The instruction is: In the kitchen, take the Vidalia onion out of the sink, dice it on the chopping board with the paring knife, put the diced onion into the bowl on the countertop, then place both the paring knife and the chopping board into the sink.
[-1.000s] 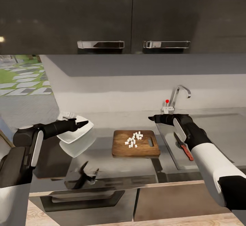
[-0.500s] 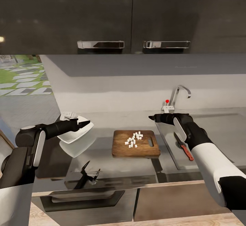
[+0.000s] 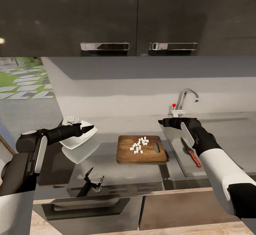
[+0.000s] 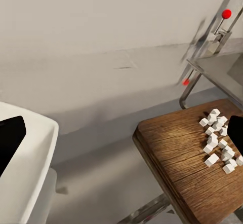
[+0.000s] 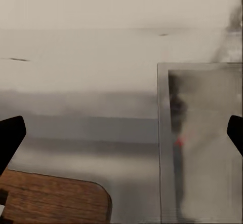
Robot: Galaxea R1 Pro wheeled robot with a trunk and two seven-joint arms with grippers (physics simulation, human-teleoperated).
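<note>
The brown chopping board [image 3: 149,154] lies on the grey countertop [image 3: 106,123], with white diced onion [image 3: 139,145] piled on it; board [image 4: 177,158] and dice [image 4: 216,138] also show in the left wrist view. The white bowl [image 3: 73,140] stands left of the board. My left gripper [image 3: 87,128] is open at the bowl's rim, one finger [image 4: 9,139] over the bowl [image 4: 28,178]. The paring knife [image 3: 191,153] lies in the sink [image 3: 227,135], beside my right forearm. My right gripper [image 3: 162,122] hovers open above the sink's left rim [image 5: 161,133], behind the board.
The chrome tap [image 3: 185,100] with a red knob [image 3: 174,105] stands behind the sink. Dark wall cabinets with metal handles [image 3: 105,46] hang overhead. A small white part of my left gripper shows by the bowl. The countertop's pale front edge [image 3: 121,196] runs below the board.
My left arm has shifted slightly at the bowl. My right gripper has drawn back a little to the right, toward the tap. Board, dice and knife are unmoved.
</note>
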